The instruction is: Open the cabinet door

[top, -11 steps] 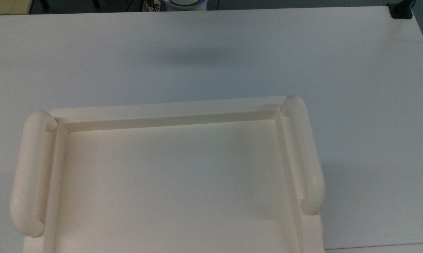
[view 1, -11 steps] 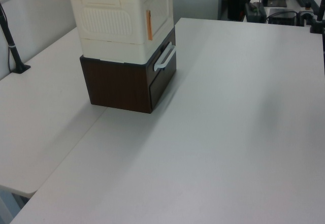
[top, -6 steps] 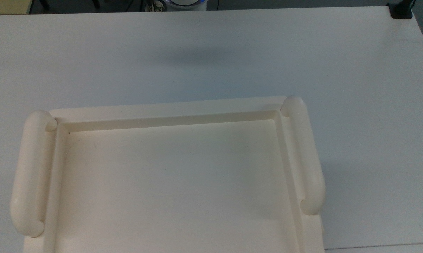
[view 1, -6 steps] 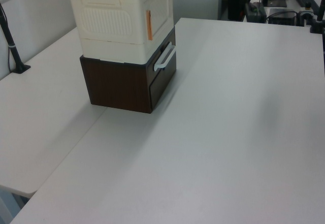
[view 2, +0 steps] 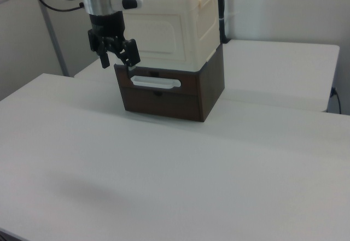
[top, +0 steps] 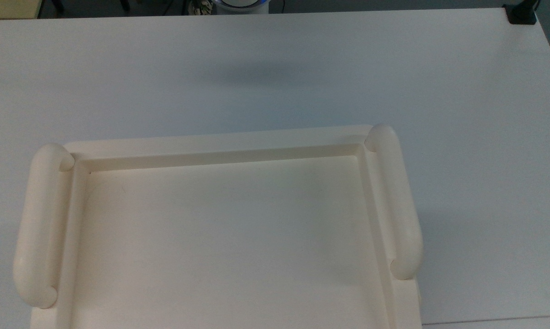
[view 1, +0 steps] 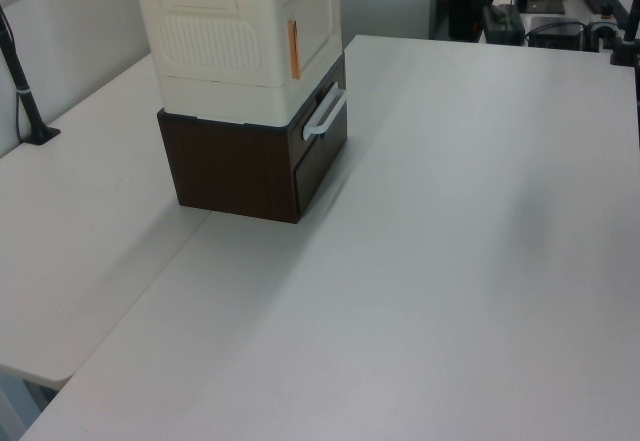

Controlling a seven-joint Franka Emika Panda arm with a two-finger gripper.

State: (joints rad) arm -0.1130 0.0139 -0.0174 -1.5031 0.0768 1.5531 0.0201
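A wide white bench carries a two-part stack set toward one corner, which leaves open surface in front for the arm to work. The lower part is a dark brown drawer box. On it sits a cream cabinet, so its front is raised to about the height where the arm hangs. From above, the cabinet has a sunken top with a fat rounded rail along each side.

The cabinet door is the cream front face of the upper box. It is a flat panel with a shallow inset rectangle, and it lies flush and shut. In the left view an orange tag sits at its near edge.

The hand points downward high over the table, well out from the door. Its fingers are spread wide and hold nothing. It is not yet placed to reach an edge or grip there. Just below the door is the drawer's white loop handle, which belongs to the brown box and not to the door.
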